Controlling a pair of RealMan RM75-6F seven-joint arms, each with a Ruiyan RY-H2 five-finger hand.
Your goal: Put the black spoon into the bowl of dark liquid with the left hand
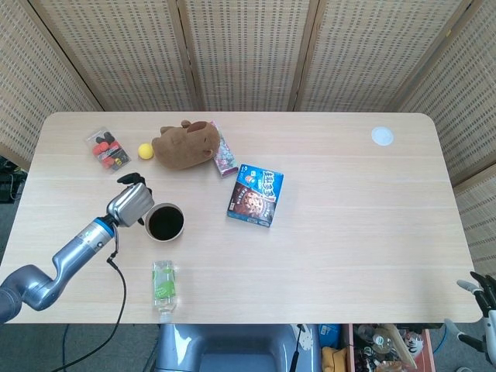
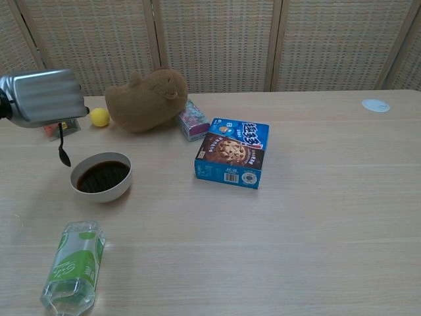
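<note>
Your left hand [image 2: 43, 97] gripped the black spoon [image 2: 63, 148], handle up, bowl end hanging just above the near-left rim of the bowl of dark liquid [image 2: 101, 177], toward the tabletop's [image 1: 349, 232] left edge. Right hand [image 1: 484, 294] off the front-right corner, fingers apart, nothing held.

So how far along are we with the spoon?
Pickup looks done: the left hand holds the spoon hanging bowl-end down, just left of the bowl rim. It is not in the dark liquid yet. Left: shift over the bowl, lower and let go.
</note>
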